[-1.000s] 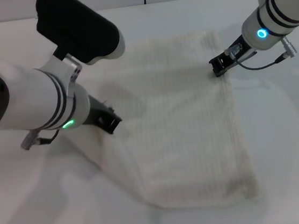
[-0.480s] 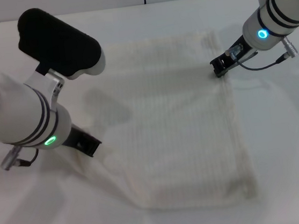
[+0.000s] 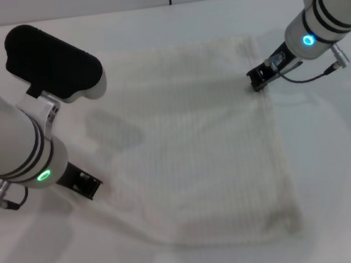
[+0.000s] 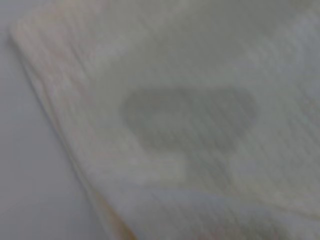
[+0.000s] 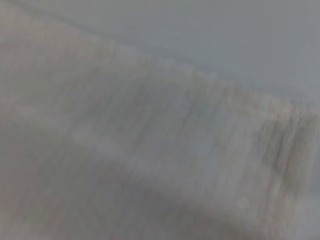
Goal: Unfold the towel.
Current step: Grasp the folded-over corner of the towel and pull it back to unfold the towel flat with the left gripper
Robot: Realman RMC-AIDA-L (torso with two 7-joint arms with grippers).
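Observation:
The cream-white ribbed towel (image 3: 202, 141) lies spread on the white table (image 3: 338, 170), with its left part drawn out thin towards the left. My left gripper (image 3: 85, 185) is low at the towel's left edge and shut on it. My right gripper (image 3: 258, 81) is at the towel's right edge near the far corner, shut on the cloth. The left wrist view shows the towel (image 4: 200, 75) close up, with a folded edge and bare table beside it. The right wrist view shows the towel (image 5: 125, 150) and its edge. No red-pink tag shows.
The bulky white left arm (image 3: 11, 137) stands over the table's left side. A cable (image 3: 312, 78) hangs from the right wrist. The table's far edge (image 3: 149, 9) runs along the top.
My left gripper has moved left and towards the near side, dragging the towel's left edge with it, so the cloth is spread wider. The right gripper has stayed in place.

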